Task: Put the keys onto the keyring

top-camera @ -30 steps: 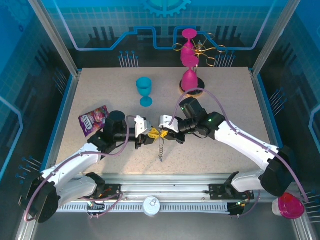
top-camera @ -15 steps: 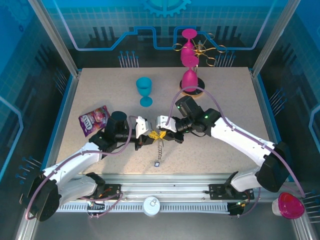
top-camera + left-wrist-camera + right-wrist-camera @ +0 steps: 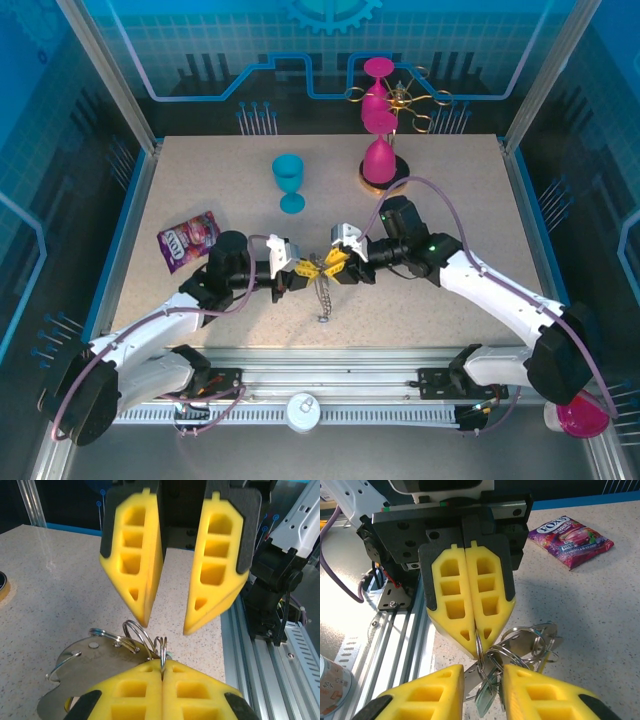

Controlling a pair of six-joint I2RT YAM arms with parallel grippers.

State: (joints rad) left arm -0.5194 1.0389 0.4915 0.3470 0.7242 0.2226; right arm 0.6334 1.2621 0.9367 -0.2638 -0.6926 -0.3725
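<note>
The keyring [image 3: 162,649] is a bundle of thin metal rings with a flat metal tag [image 3: 95,655]. My left gripper [image 3: 162,666] is shut on one ring, holding the bundle well above the table. In the right wrist view that ring [image 3: 478,642] sticks out of the shut left fingers [image 3: 452,600]. My right gripper [image 3: 482,672] stands open, its fingers on either side of the hanging silvery keys [image 3: 488,692] without pinching them. From above, both grippers meet at mid-table, left gripper [image 3: 290,272] and right gripper [image 3: 338,266], and a short chain [image 3: 322,298] dangles below the bundle.
A purple snack packet [image 3: 187,238] lies left of the left arm. A blue goblet [image 3: 289,180] stands behind the grippers, and a stand of pink goblets [image 3: 380,150] at the back. The aluminium rail [image 3: 330,355] runs along the near edge.
My right gripper has opened and let go of the bundle, drawing back slightly to the right. The left gripper has closed fully and keeps its hold on the ring.
</note>
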